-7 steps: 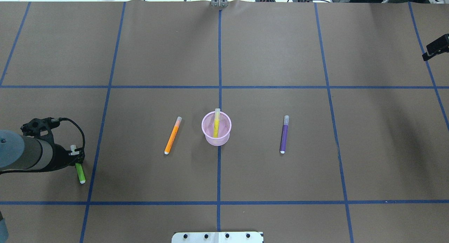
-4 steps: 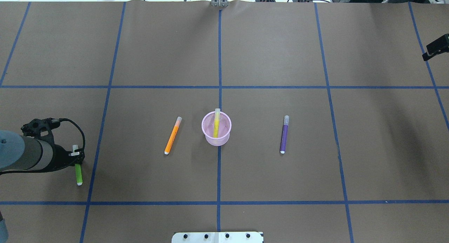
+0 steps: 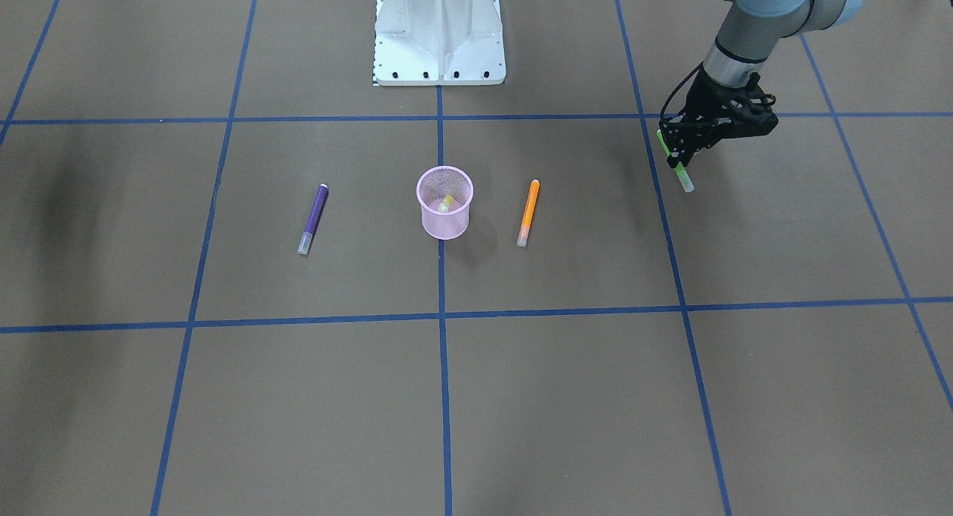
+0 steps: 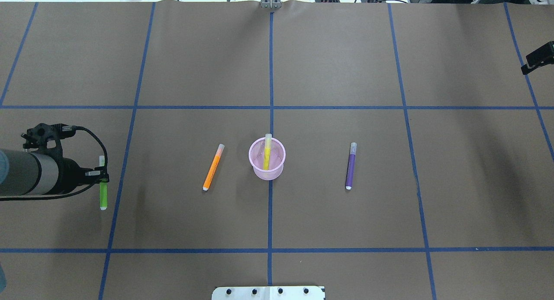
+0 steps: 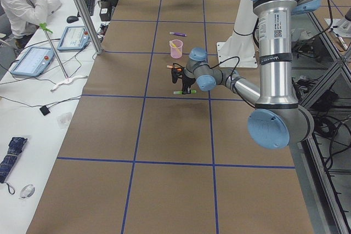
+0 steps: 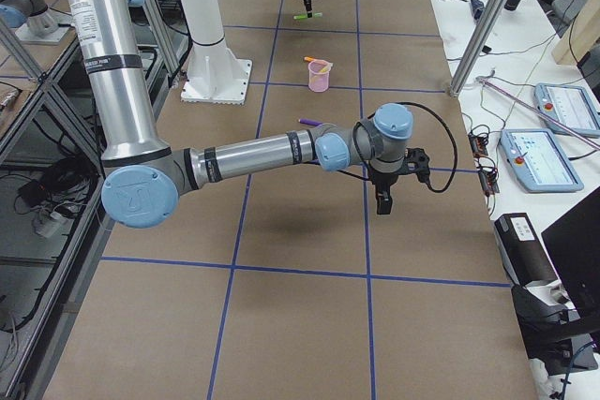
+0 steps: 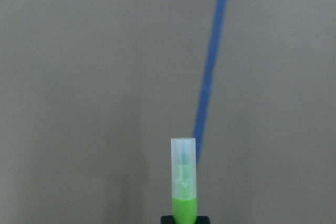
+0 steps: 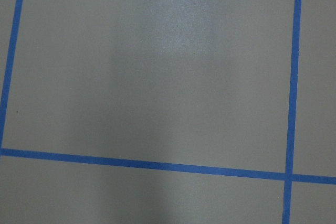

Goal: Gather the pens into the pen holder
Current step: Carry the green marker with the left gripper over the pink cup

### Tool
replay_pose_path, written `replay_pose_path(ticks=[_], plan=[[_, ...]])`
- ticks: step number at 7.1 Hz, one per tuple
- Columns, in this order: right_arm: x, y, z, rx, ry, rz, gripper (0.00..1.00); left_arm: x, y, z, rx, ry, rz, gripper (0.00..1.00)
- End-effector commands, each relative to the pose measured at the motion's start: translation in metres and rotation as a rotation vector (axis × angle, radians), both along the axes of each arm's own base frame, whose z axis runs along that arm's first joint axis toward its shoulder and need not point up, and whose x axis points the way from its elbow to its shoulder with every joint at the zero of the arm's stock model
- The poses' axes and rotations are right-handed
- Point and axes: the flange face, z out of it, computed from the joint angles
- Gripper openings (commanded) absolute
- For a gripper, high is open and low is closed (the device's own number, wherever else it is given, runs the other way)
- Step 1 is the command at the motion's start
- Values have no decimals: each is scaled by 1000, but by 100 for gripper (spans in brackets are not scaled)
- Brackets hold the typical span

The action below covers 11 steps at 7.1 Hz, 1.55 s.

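Grips green pen (image 4: 103, 198) in left gripper (image 4: 102, 179), well apart from pink mesh pen holder (image 4: 267, 173). Shows orange pen (image 4: 213, 167) and purple pen (image 4: 350, 168) flat either side, yellow pen (image 4: 267, 155) inside. Cannot tell right gripper (image 6: 381, 201) opening.

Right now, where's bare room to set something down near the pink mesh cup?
Widest: right of the purple marker pen; beyond the far tape line. Also between the orange marker pen and the green marker pen in the left gripper. Tightest: beside the pink wire-mesh cup.
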Motion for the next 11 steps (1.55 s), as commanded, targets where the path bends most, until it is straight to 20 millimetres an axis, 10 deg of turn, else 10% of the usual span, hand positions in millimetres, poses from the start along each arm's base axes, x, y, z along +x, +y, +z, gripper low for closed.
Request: replay_pose_path(ticks=[1, 3, 5, 11], plan=[[-1, -7, -32, 58, -16, -1, 100, 29, -49, -137, 330, 126, -75, 0], [-2, -7, -67, 123, -30, 0, 100, 72, -48, -233, 440, 264, -47, 0], [-2, -5, -91, 167, -38, 4, 100, 119, -26, -288, 722, 242, -26, 0], [-4, -11, -103, 185, -42, 3, 99, 201, -56, -193, 1086, 380, -73, 0]])
